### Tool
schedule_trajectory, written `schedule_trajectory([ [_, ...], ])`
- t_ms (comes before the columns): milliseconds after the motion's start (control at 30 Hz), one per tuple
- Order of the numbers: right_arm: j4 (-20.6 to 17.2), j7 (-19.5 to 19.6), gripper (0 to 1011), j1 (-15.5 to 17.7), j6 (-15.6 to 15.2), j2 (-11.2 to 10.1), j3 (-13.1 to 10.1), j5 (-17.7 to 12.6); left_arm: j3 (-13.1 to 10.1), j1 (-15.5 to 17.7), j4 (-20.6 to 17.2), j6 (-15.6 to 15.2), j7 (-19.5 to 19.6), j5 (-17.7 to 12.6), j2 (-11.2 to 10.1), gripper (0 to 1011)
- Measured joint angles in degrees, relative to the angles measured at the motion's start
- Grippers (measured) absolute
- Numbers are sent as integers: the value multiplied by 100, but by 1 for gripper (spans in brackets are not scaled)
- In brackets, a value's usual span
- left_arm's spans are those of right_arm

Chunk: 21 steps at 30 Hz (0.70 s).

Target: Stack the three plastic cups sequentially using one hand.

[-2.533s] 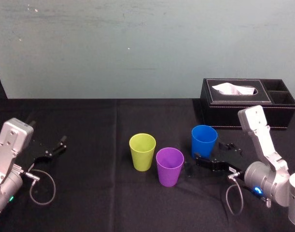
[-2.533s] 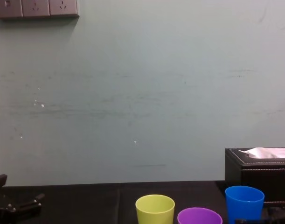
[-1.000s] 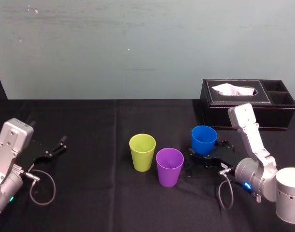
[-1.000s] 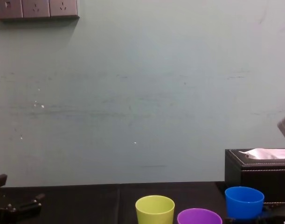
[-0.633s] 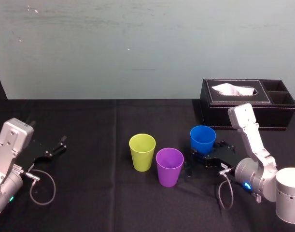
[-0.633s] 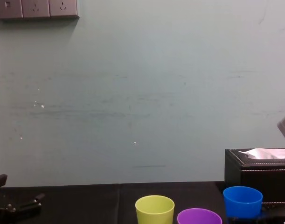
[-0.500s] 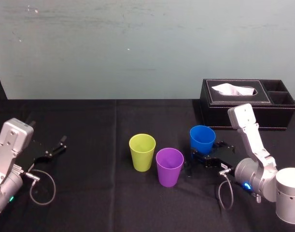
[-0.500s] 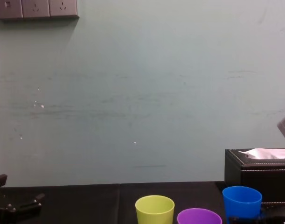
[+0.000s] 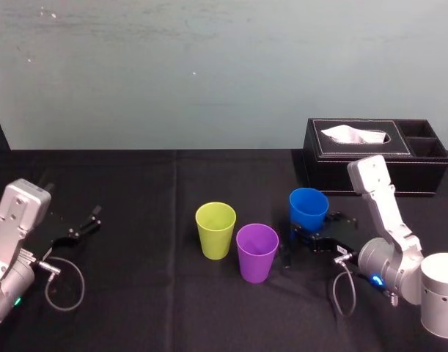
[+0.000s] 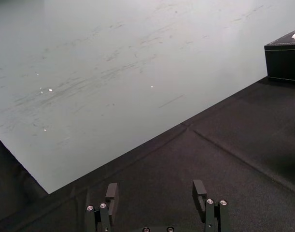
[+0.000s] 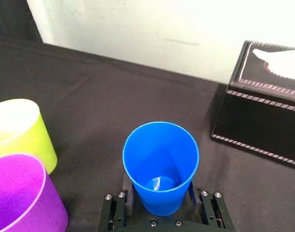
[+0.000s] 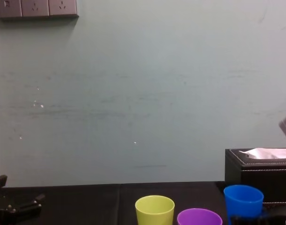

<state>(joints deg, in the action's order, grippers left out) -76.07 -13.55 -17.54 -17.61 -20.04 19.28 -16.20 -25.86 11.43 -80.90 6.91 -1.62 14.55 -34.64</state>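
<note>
The blue cup [image 9: 309,207] stands upright right of centre, and my right gripper [image 9: 311,228] is shut on its lower wall. In the right wrist view both fingers press the blue cup [image 11: 161,164] from either side, low on its body. The purple cup [image 9: 256,251] stands just left of it, and the yellow-green cup [image 9: 215,229] is beside that, both upright and free. In the chest view the three rims line up: yellow-green cup [image 12: 154,210], purple cup [image 12: 199,218], blue cup [image 12: 243,200]. My left gripper [image 9: 81,226] rests open at the far left.
A black tissue box [image 9: 377,158] stands behind the blue cup at the back right, close to my right arm. Black cloth [image 9: 136,279] covers the table, with free room to the left of the cups. A cable loops beside my left arm.
My right gripper has closed its fingers around the blue cup, which shifted slightly left. The other two cups and the left arm have not moved.
</note>
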Motion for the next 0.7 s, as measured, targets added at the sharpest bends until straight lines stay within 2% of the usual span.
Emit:
schedule_trajectory([
  [300,-451,-89,693,-67,-248,-38,-167,119,0,0,0,0,0,0,0,1000],
  [467,-730,-236,692,-184,-448,-45,-191,162,0,0,0,0,0,0,0,1000],
  [700,-913,-417,693,-365,-661,-13,-150,142,0,0,0,0,0,0,0,1000],
])
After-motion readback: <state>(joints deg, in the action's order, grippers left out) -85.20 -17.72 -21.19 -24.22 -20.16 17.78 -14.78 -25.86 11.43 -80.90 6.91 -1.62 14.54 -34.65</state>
